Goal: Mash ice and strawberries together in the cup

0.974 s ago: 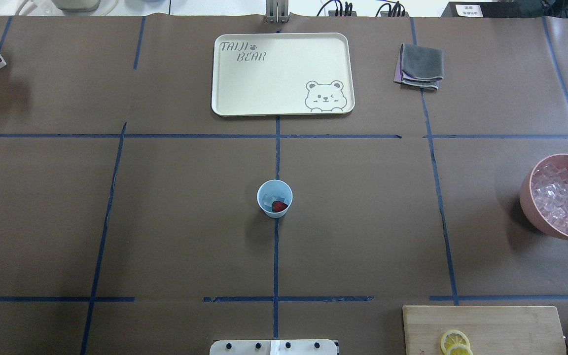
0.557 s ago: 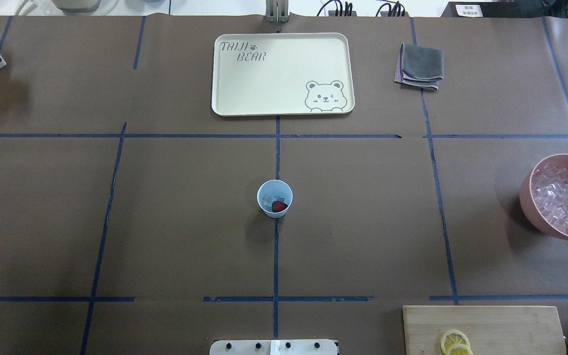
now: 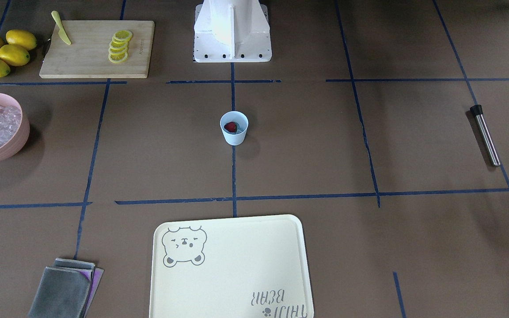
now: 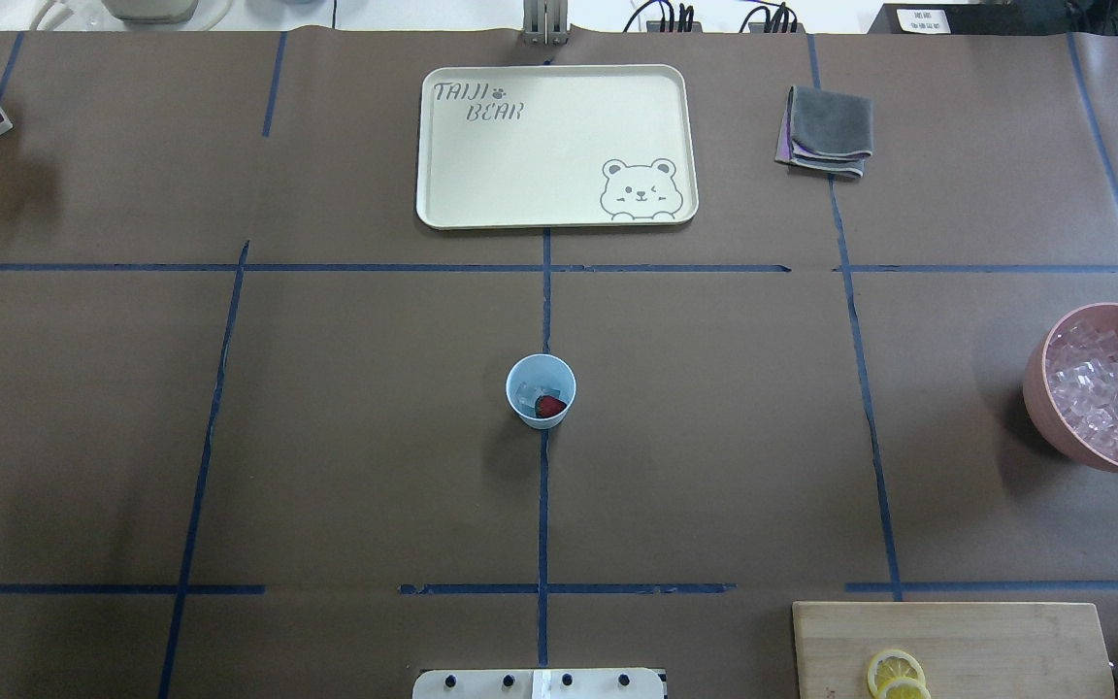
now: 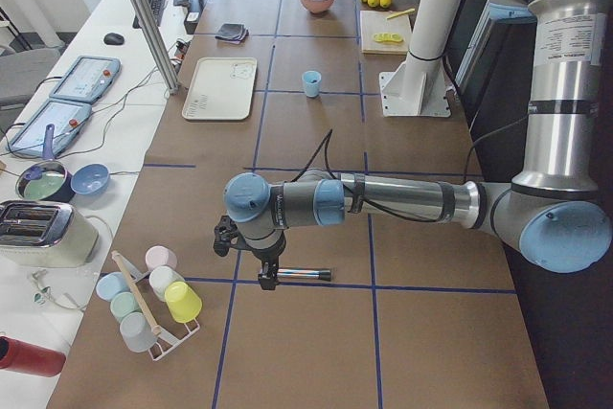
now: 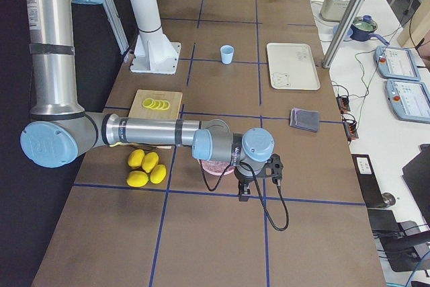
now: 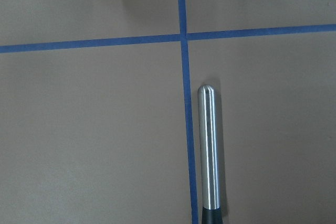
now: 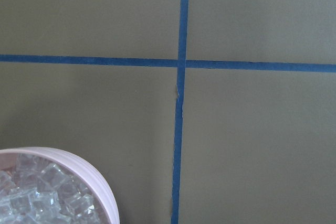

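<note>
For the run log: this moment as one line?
cup: strawberry and ice inside, unmashed | left gripper: near steel rod, state unclear | right gripper: near pink bowl, state unclear

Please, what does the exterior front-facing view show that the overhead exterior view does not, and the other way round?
Only the front-facing view shows the steel muddler lying on the table and the yellow knife on the cutting board. Only the overhead view shows the cables beyond the table's far edge. Both show the cup with the strawberry inside, the tray, the pink bowl and the folded cloth.
</note>
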Available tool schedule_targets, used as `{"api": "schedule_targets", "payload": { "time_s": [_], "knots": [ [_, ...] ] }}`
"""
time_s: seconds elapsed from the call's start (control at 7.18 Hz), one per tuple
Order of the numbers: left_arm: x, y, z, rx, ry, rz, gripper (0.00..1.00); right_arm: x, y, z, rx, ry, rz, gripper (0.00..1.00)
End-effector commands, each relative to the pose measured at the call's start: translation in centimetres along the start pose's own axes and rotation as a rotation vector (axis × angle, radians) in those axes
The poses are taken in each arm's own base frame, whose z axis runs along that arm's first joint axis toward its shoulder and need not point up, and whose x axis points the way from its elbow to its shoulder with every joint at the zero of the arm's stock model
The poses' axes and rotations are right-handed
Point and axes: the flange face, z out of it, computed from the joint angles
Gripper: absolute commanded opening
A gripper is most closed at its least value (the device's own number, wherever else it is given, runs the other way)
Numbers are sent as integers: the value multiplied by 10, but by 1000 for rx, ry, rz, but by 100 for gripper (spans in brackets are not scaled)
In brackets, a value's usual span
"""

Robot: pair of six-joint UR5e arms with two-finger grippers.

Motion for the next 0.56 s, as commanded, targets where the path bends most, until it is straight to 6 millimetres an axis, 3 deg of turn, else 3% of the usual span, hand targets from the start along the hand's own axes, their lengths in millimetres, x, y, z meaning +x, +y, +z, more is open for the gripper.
{"api": "schedule_targets", "payload": {
  "time_s": [0.0,0.14,0.28,0.42],
  "knots": [
    [0,-1,0,0,-1,1,100,-8,-8,-13,35,8,-34,100],
    [-4,-2,3,-5,-31,1,100,8,3,-6,30,42,-20,100],
    [-9,-1,3,-9,-58,3,100,-4,-10,-19,53,61,-43,100],
    [-8,-1,2,-5,-54,6,100,-2,-10,-18,50,72,-43,100]
  ]
}}
